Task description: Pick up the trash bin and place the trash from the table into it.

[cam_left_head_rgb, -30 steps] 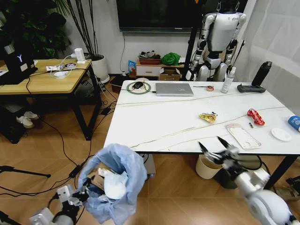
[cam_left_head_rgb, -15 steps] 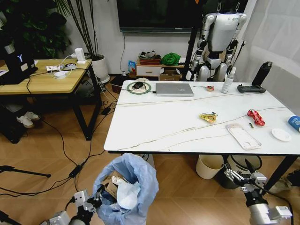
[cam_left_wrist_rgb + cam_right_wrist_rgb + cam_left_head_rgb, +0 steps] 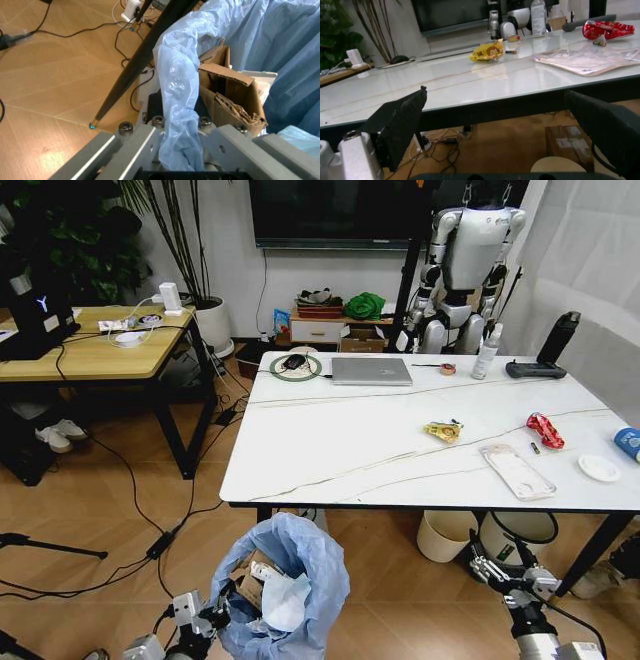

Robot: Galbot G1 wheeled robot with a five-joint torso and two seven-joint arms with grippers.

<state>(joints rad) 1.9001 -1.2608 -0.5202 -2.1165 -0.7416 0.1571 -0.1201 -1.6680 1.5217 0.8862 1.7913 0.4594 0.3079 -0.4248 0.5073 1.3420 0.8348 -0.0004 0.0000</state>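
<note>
- The left end effector point(image 3: 208, 620) sits low, down by the floor and below the worktop's near edge, clamped on a gathered fold of the light-blue bag point(image 3: 175, 112). That fold is how it holds the trash bin point(image 3: 285, 585), which rises just beside and above it.
- In the left wrist view, torn brown cardboard point(image 3: 227, 90) stands in the bin right behind the pinched fold.
- White tissue point(image 3: 288, 605) lies on top of the bin's contents, close to the rim.
- The right end effector point(image 3: 505, 572) is spread wide and carries nothing. It hangs below the front edge of the worktop point(image 3: 330, 445), near the right-hand leg.
- Up and ahead of the right end effector, still on the worktop, lie the yellow wrapper point(image 3: 487, 51), the clear plastic packaging point(image 3: 590, 60) and the red wrapper point(image 3: 606, 29).
- Farther to its right are the white lid point(image 3: 599, 467) and the blue-white paper cup point(image 3: 628, 442) at the worktop's edge.
- Risk: the grip appears to be on thin bag film, not clearly on the bin's rigid wall. A quick lift could let the film slip or tear, dropping or tipping the bin.
- Risk: the bin already looks well filled, so a tilt might spill the tissue or cardboard onto the floor.
- Risk: raised straight up, the right end effector could strike the underside or edge of the worktop, or nudge the packaging that lies close to that edge.
- The cream round bin point(image 3: 445, 532) and the grey bin point(image 3: 520, 535) stand under the worktop just beside the right end effector, and a careless swing could knock them.
</note>
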